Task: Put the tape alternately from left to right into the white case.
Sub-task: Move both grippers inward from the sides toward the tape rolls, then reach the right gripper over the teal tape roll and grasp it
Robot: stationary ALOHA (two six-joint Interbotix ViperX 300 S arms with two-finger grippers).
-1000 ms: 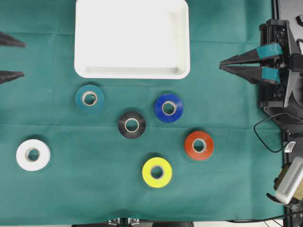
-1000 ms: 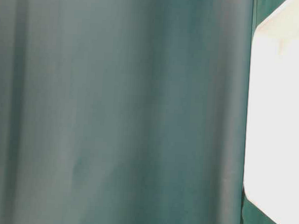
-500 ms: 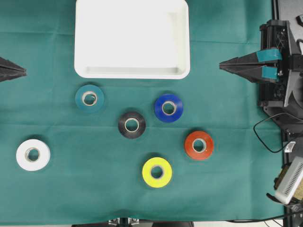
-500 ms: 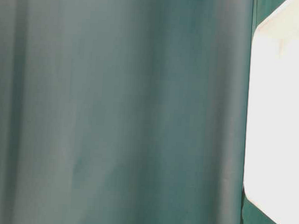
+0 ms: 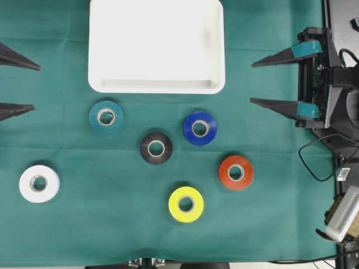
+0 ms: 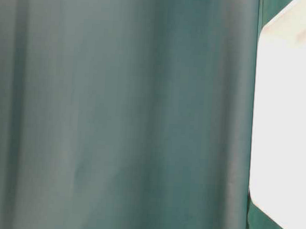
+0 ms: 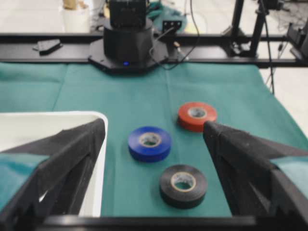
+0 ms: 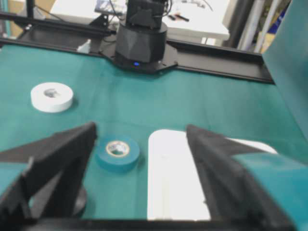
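Green cloth [image 5: 269, 224] blurs table-level view, left claw [image 5: 25, 84] cropped

Bright, even light from above; the rolls cast only faint shadows on the green cloth-covered worktop [image 5: 84, 224]. The large shallow white plastic tray [image 5: 156, 84] glares, nearly blown out. The table-level view is mostly blurred; both wrist views are soft, near jaws out of focus.

white case [image 5: 156, 45] unoccupied, rolls [image 5: 156, 148] spaced apart
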